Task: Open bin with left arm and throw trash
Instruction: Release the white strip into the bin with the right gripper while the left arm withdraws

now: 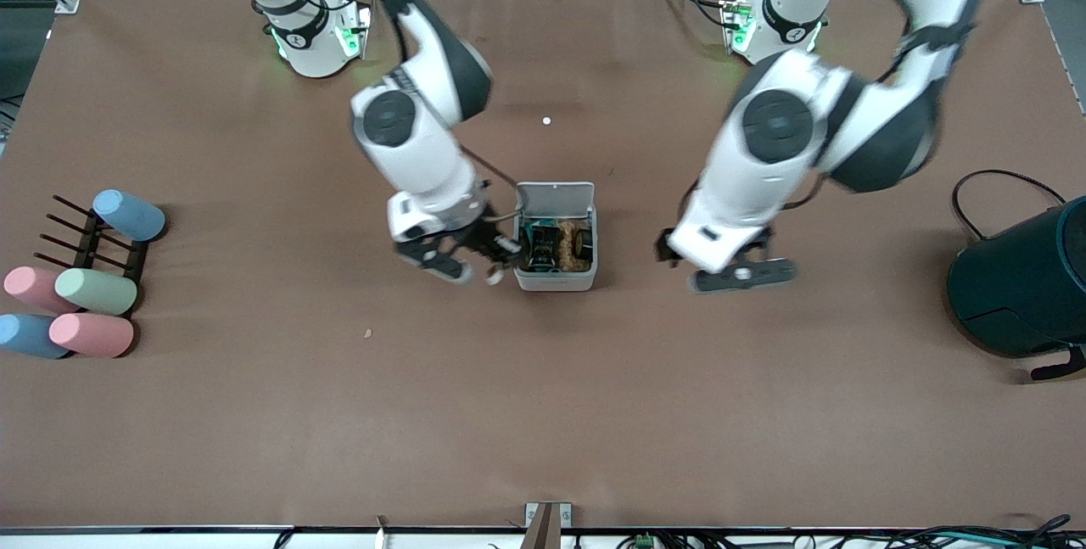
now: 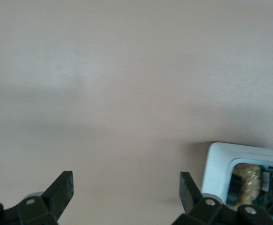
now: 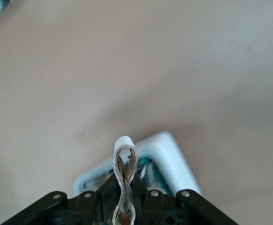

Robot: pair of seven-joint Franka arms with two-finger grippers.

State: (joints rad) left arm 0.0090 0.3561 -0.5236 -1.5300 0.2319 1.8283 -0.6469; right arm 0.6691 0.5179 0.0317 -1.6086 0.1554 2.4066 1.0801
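Observation:
The small white bin (image 1: 556, 280) stands mid-table with its lid (image 1: 556, 195) swung open. Inside lie a dark wrapper (image 1: 541, 247), a tan loop (image 1: 567, 245) and a dark tape roll (image 1: 584, 243). My right gripper (image 1: 477, 263) is by the bin's rim on the side toward the right arm's end. It is shut on a squashed white-and-tan ring (image 3: 125, 161), with the bin's rim (image 3: 176, 152) just below it. My left gripper (image 1: 736, 274) is open and empty, high over the table beside the bin toward the left arm's end. In the left wrist view the left gripper (image 2: 127, 190) shows bare cloth between its fingers and the bin's corner (image 2: 218, 168) at the edge.
Several pastel cups (image 1: 95, 290) lie by a dark rack (image 1: 93, 239) at the right arm's end. A big dark teal cylinder (image 1: 1022, 286) with a cable lies at the left arm's end. A small white speck (image 1: 546, 120) and a crumb (image 1: 367, 333) lie on the brown cloth.

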